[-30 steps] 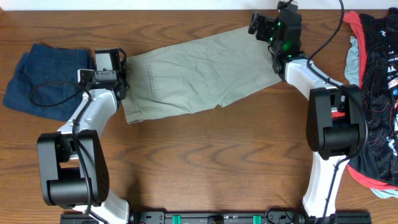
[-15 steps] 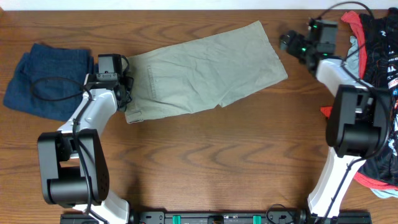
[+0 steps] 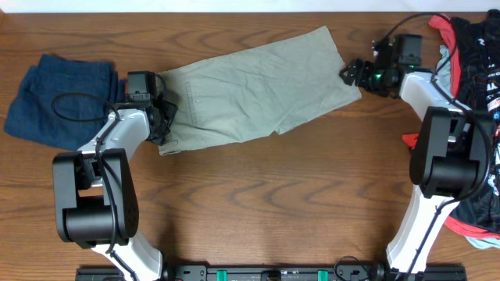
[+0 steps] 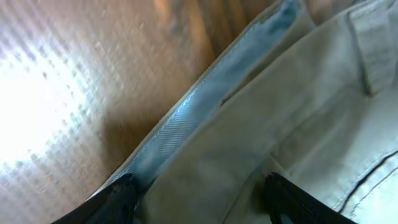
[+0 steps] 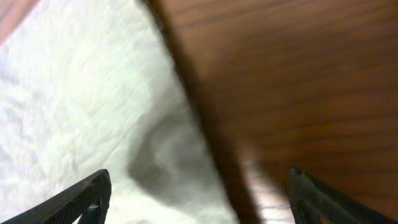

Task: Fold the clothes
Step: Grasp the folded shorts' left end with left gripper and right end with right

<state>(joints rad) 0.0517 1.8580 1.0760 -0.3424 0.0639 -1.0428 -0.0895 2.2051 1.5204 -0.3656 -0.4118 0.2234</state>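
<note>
Left claw [image 3: 162, 123] is hanging spread open over the waistband [image 4: 180, 124] of the khaki shorts [image 3: 258, 90]; right claw [image 3: 349, 72] is gaping wide, empty, at their right edge.

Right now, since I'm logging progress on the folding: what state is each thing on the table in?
Khaki shorts: folded in half lengthwise, one leg over the other.
Denim garment: rumpled, loosely folded, left of the shorts.
Clothes pile: heaped, far right.
Left pincer: open, over the shorts' waistband.
Right pincer: open, at the shorts' hem edge.
</note>
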